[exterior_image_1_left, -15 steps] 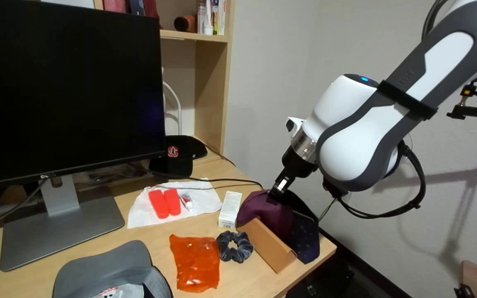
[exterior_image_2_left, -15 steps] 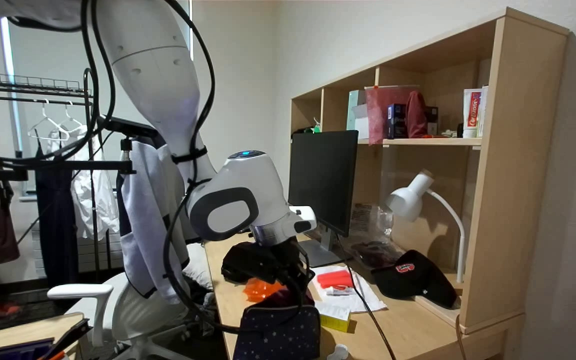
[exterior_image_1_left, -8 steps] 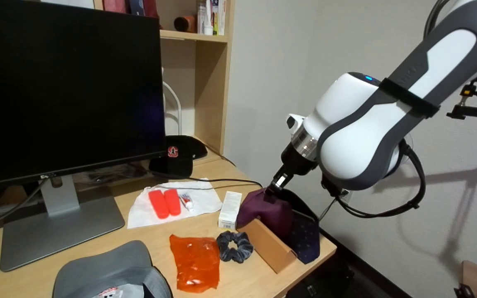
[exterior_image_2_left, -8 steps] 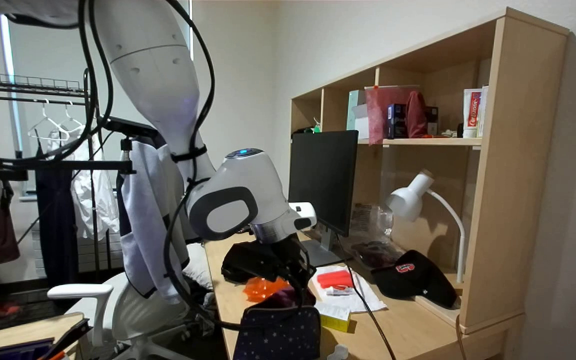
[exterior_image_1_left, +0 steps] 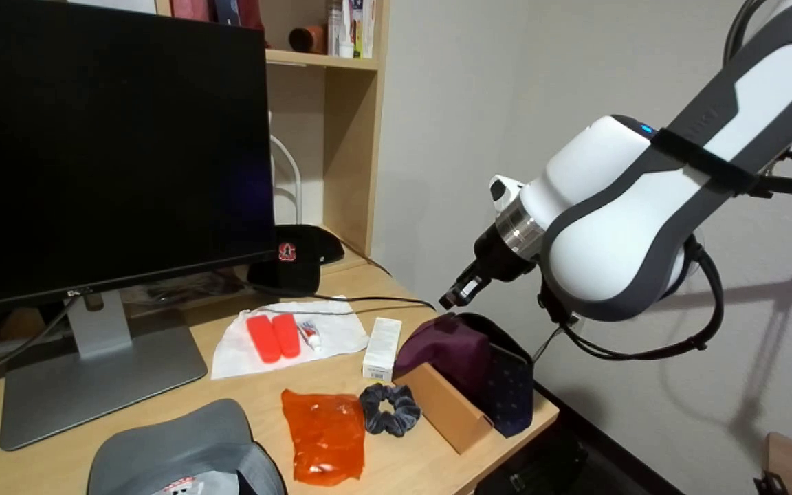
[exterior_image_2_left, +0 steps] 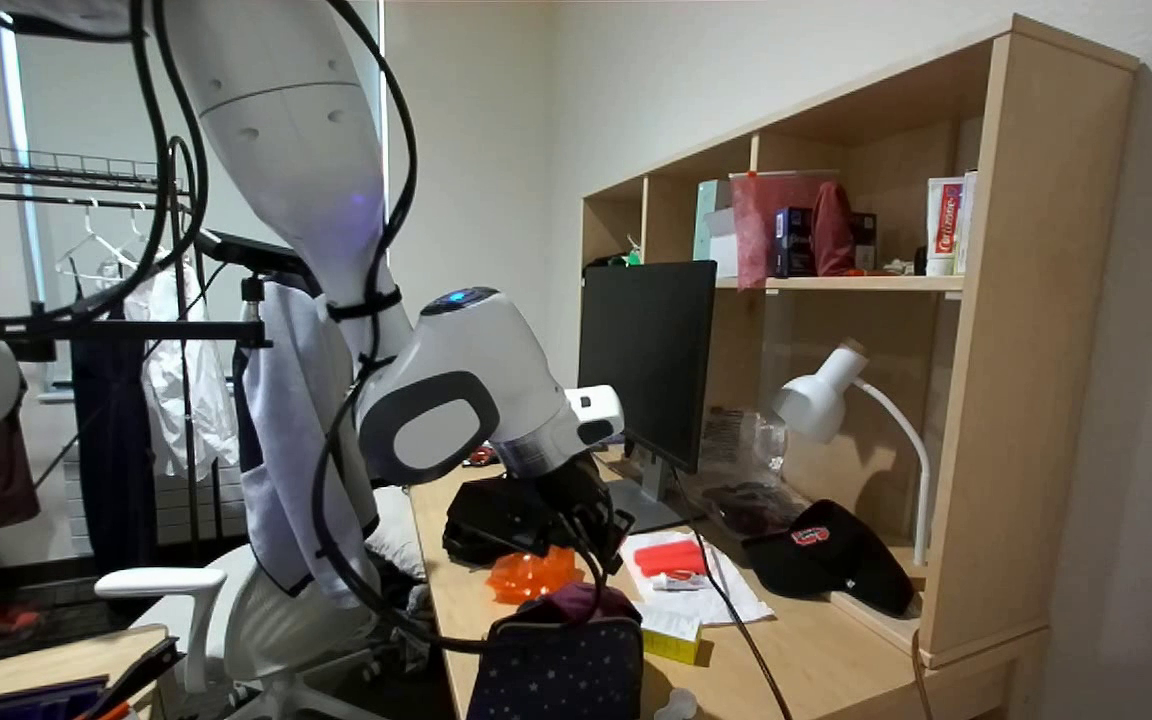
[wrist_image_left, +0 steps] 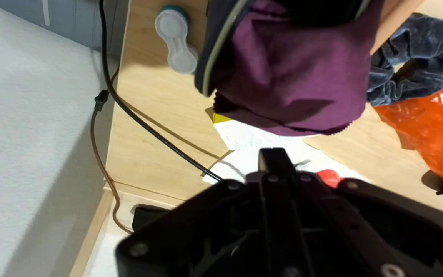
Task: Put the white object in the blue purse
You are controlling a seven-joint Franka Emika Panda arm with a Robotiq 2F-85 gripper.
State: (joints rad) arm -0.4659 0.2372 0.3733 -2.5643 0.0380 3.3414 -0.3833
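Note:
The blue purse (exterior_image_1_left: 511, 395) is a dark navy starred pouch standing at the desk's corner. It gapes open, with its purple lining (wrist_image_left: 298, 84) folded outward; it also shows in an exterior view (exterior_image_2_left: 561, 670). A small white double-lobed case (wrist_image_left: 172, 36) with a teal edge lies beside the purse; part of it shows in an exterior view (exterior_image_2_left: 676, 705). A white box (exterior_image_1_left: 382, 347) stands on the purse's other side. My gripper (exterior_image_1_left: 449, 302) is just above the lining, apart from it. In the wrist view its fingertips (wrist_image_left: 273, 156) are together with nothing between them.
A brown cardboard box (exterior_image_1_left: 441, 409) leans against the purse. A grey scrunchie (exterior_image_1_left: 389, 410) and an orange plastic bag (exterior_image_1_left: 325, 436) lie near it. Red pieces (exterior_image_1_left: 273, 338) sit on white paper. A black cable (wrist_image_left: 156, 132) crosses the desk. A monitor (exterior_image_1_left: 114, 158) stands behind.
My gripper has risen off the purple lining, which it was touching or among, and the arm has drawn back up and away. The purse has shifted very slightly.

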